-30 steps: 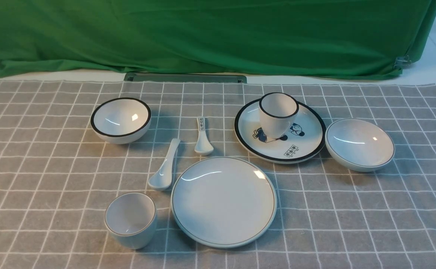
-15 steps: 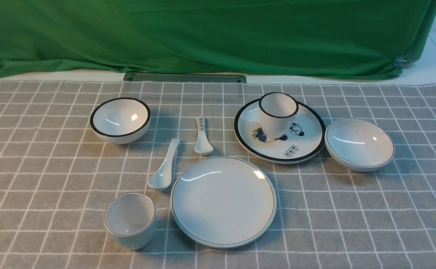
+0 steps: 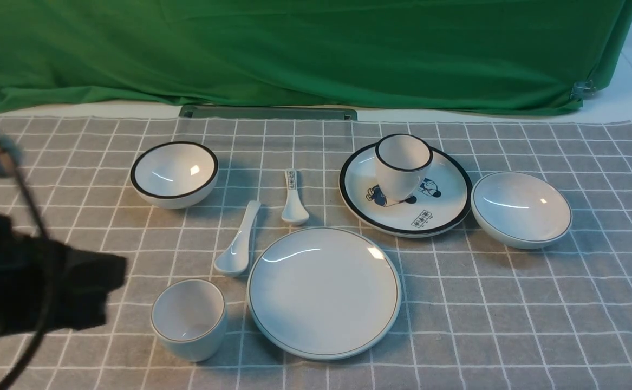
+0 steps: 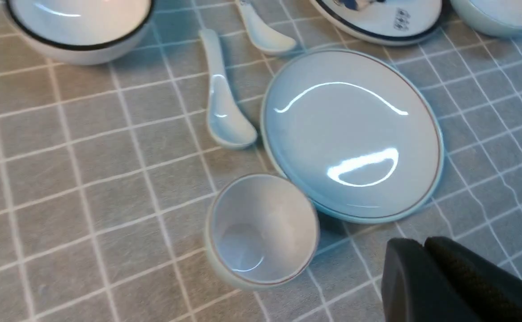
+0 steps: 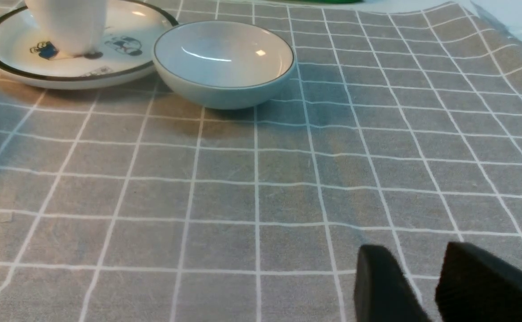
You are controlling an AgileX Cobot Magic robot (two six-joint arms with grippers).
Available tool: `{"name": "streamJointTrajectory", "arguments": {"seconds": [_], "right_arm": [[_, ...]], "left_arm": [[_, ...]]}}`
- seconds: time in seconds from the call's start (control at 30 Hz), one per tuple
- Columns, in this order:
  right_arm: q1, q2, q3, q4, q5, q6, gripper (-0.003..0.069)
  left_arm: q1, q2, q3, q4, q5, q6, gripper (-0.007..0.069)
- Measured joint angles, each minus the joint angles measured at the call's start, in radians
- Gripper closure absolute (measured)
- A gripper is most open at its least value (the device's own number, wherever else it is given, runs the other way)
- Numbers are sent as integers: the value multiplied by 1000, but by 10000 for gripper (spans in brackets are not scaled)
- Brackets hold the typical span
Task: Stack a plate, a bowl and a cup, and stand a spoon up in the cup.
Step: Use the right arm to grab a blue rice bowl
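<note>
A: What is seen that is largest?

B: A green drape (image 3: 316, 54) is hung across the back, and a grey checked cloth (image 3: 510, 303) is spread over the bench (image 3: 429, 115). The left arm (image 3: 39, 287) is shown only as a dark blur at the near left edge.

A: How are the dishes laid out?

B: The plate (image 3: 324, 292) is set flat at near centre, with nothing on it. A printed plate (image 3: 405, 189) is placed just behind it, to the right. The bowl (image 3: 521, 208) is found upright and empty just right of the printed plate, and a black-rimmed bowl (image 3: 175, 173) is set far left. The cup (image 3: 188, 317) is stood upright and empty just left of the plate. A black-rimmed cup (image 3: 402, 165) is stood on the printed plate. The spoon (image 3: 237, 238) is laid on the cloth between the cup and the black-rimmed bowl, with a small spoon (image 3: 294, 197) just to its right.

A: And the fingers?

B: The left fingers (image 4: 422, 268) are pressed together with nothing held, above the cloth near the cup and plate. The right fingers (image 5: 397, 290) are parted partway with nothing gripped, over bare cloth well apart from the bowl.
</note>
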Motion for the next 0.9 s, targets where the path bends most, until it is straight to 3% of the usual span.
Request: {"name": "streamJointTrajectory", "arguments": {"seconds": [0.3,0.53,0.67,0.77,0.9], "right_arm": [[0,0,0,1,-32,8,417],[0,0,0,105,-298,385,417],[13,4,-4,111,-321,489,425],[54,50,-60,113,-224,476,445],[205,360,-345,113,66,253,468]], "left_arm": [[-149,105,-19,-59,-47,98,607],[-157,73,-28,-51,-54,121,607],[-157,70,-28,-43,-54,122,607],[-157,70,-28,-41,-54,123,607],[-157,70,-28,-41,-73,135,607]]}}
